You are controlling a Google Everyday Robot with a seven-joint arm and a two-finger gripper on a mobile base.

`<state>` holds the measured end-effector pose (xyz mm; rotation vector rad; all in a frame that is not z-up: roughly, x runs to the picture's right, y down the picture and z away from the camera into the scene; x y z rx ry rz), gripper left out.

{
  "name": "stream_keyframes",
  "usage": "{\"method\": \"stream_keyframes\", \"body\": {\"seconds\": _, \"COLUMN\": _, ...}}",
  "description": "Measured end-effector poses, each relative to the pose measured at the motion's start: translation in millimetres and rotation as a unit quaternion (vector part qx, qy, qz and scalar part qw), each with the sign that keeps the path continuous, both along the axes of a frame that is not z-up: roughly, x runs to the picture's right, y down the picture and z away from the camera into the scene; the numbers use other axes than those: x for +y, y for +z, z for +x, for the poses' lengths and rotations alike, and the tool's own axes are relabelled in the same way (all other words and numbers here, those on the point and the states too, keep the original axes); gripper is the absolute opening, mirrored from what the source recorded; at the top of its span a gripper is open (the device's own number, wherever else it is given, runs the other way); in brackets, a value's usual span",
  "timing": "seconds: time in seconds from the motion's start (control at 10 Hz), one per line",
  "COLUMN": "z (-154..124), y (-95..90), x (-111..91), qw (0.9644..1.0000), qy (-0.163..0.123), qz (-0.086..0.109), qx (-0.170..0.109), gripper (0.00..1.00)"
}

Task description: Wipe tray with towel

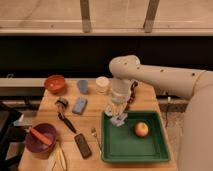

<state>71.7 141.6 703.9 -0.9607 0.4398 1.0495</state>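
Observation:
The dark green tray (131, 146) lies at the front right of the wooden table, with an apple (142, 129) in its far right part. My gripper (117, 113) points down over the tray's far left corner. It is shut on the towel (119, 120), a small pale wad that hangs below the fingertips, well above the tray floor. The white arm reaches in from the right and hides part of the table behind the tray.
Left of the tray lie a fork (95, 135), a dark remote (83, 145), a black brush (66, 120) and a blue sponge block (79, 105). An orange bowl (55, 83), a blue cup (83, 86) and a white cup (102, 84) stand at the back. A purple bowl (40, 139) sits front left.

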Motion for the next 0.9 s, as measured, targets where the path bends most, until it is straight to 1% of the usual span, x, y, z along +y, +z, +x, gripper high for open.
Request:
{"method": "stream_keyframes", "body": {"seconds": 0.2, "z": 8, "y": -17.5, "x": 31, "qw": 0.9996, "qy": 0.008, "qz": -0.026, "qx": 0.007, "gripper": 0.00}}
{"method": "stream_keyframes", "body": {"seconds": 0.6, "z": 7, "y": -17.8, "x": 31, "qw": 0.9996, "qy": 0.007, "qz": -0.027, "qx": 0.006, "gripper": 0.00}}
{"method": "stream_keyframes", "body": {"seconds": 0.7, "z": 7, "y": -16.9, "x": 31, "qw": 0.9995, "qy": 0.006, "qz": -0.030, "qx": 0.007, "gripper": 0.00}}
{"method": "stream_keyframes", "body": {"seconds": 0.8, "z": 7, "y": -14.4, "x": 34, "qw": 0.9993, "qy": 0.006, "qz": -0.036, "qx": 0.011, "gripper": 0.00}}
{"method": "stream_keyframes", "body": {"seconds": 0.9, "z": 8, "y": -9.1, "x": 43, "qw": 0.9987, "qy": 0.007, "qz": -0.048, "qx": 0.017, "gripper": 0.00}}
